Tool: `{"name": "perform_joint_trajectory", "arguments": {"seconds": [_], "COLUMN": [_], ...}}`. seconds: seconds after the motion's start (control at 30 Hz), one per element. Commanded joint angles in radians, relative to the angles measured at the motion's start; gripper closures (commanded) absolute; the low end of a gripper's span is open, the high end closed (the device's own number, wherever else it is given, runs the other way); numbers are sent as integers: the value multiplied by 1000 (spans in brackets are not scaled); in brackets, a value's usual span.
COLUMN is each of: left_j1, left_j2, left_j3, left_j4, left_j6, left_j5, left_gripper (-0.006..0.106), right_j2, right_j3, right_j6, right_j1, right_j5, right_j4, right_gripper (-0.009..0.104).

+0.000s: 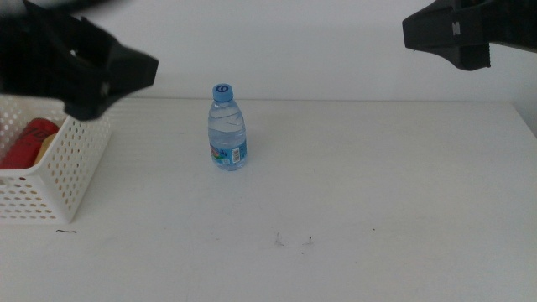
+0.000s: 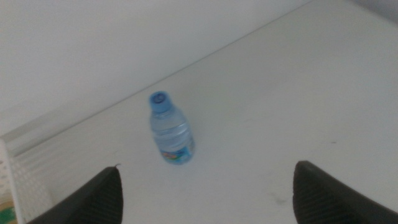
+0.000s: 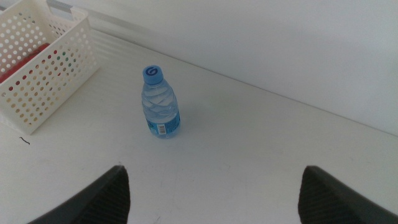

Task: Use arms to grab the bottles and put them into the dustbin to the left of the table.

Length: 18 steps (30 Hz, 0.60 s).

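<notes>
Bottle (image 1: 227, 128) upright on surface (image 1: 352, 193), alone, right of bin (image 1: 63, 172). Red can (image 1: 29, 141) lying inside bin. Left gripper (image 1: 105, 80) above bin's far corner, fingers (image 2: 93, 199) wide, holding nothing. Right gripper (image 1: 449, 33) high, well right of bottle, fingers (image 3: 339, 193) wide, holding nothing.

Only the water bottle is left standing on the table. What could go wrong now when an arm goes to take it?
The water bottle stands upright and alone, narrow for its height, so a pincer arriving off-centre could tip it and let it roll. The left pincer and right pincer are both open and both face the bottle; if both reach, they might collide. The dustbin already holds a red can, so a dropped bottle may bounce.
</notes>
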Motion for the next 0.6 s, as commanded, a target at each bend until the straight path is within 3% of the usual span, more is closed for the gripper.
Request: {"name": "perform_joint_trajectory", "arguments": {"seconds": [0.0, 0.13, 0.27, 0.57], "left_j1": [-6, -9, -8, -8], "left_j2": [-12, -53, -51, -49], "left_j3": [89, 385, 652, 906], "left_j4": [24, -36, -29, -33], "left_j6": [-33, -195, -187, -187], "left_j5": [-87, -576, -1010, -1110], "left_gripper": [7, 7, 7, 7], "right_j2": [-3, -3, -3, -3], "right_j3": [-6, -6, -6, -6], "right_j6": [-12, -12, -8, -8], "right_j1": [3, 3, 3, 3], "right_j5": [-7, -7, -6, -8], "right_j4": [-3, -3, -10, -10], "right_gripper": [3, 3, 3, 3]}}
